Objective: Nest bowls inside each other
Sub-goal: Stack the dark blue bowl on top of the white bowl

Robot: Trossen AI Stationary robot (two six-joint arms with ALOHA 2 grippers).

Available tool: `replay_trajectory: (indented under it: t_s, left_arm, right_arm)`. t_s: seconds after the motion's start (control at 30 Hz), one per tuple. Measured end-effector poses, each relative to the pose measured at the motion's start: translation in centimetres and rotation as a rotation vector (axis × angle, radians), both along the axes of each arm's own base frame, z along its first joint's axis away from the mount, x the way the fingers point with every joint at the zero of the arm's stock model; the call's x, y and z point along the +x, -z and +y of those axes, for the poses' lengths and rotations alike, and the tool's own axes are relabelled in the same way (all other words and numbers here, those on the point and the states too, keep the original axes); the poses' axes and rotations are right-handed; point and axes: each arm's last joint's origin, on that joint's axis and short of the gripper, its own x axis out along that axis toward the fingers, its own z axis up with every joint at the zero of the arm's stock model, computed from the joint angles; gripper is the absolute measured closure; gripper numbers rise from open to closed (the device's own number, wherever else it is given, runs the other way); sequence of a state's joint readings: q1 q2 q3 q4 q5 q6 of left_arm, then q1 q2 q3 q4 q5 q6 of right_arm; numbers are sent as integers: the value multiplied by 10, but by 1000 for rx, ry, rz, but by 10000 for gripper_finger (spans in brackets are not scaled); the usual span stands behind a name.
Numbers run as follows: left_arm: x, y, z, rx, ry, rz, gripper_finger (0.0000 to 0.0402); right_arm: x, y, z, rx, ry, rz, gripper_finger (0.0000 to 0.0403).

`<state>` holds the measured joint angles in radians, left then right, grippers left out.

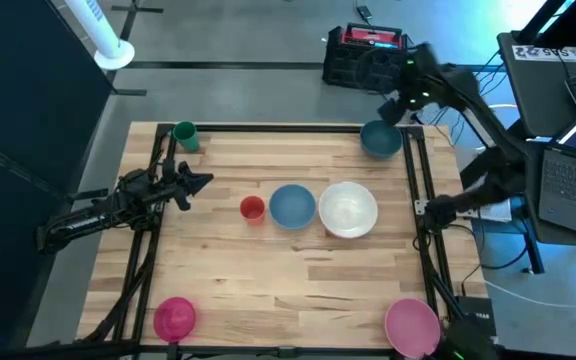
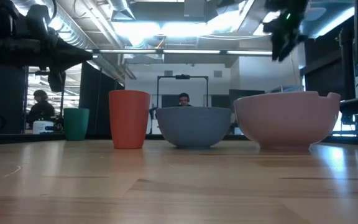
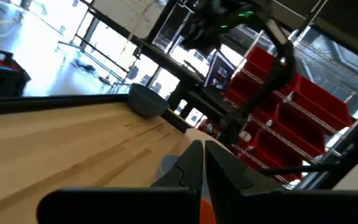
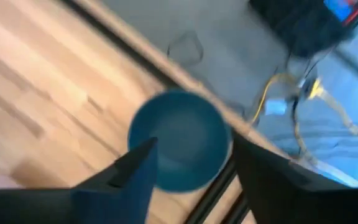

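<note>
A teal bowl (image 1: 380,139) sits at the table's far right corner. My right gripper (image 1: 392,107) hangs above it, open and tilted down; in the right wrist view the teal bowl (image 4: 179,148) shows between the two spread fingers, untouched. In the table's middle a light blue bowl (image 1: 292,206) and a white bowl (image 1: 348,210) stand side by side. A magenta bowl (image 1: 175,318) is at the near left and a pale pink bowl (image 1: 412,326) at the near right. My left gripper (image 1: 206,181) waits shut at the table's left side, holding nothing.
A small red cup (image 1: 252,208) stands just left of the light blue bowl, and a small green cup (image 1: 185,135) at the far left corner. Black rails (image 1: 416,190) run along the table's sides. Bare wood lies in front of the middle bowls. People show in the room behind.
</note>
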<state>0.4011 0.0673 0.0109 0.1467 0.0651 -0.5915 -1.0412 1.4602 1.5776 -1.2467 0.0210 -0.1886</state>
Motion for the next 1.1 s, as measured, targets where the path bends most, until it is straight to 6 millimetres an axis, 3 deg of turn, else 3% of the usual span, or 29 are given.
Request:
replay_trajectory:
  t_s: [0.2, 0.43, 0.83, 1.1]
  left_arm:
    - [0, 0, 0, -4, 4, 0, 402]
    - [0, 1, 0, 5, 4, 9, 402]
    - [0, 1, 0, 37, 1, 23, 402]
    - [0, 1, 0, 43, 1, 24, 402]
  right_arm:
    - [24, 48, -29, 198, -2, 95, 159]
    - [53, 77, -34, 271, -53, 149, 174]
    - [74, 106, -36, 303, -51, 218, 175]
    - [66, 152, -24, 392, -14, 273, 175]
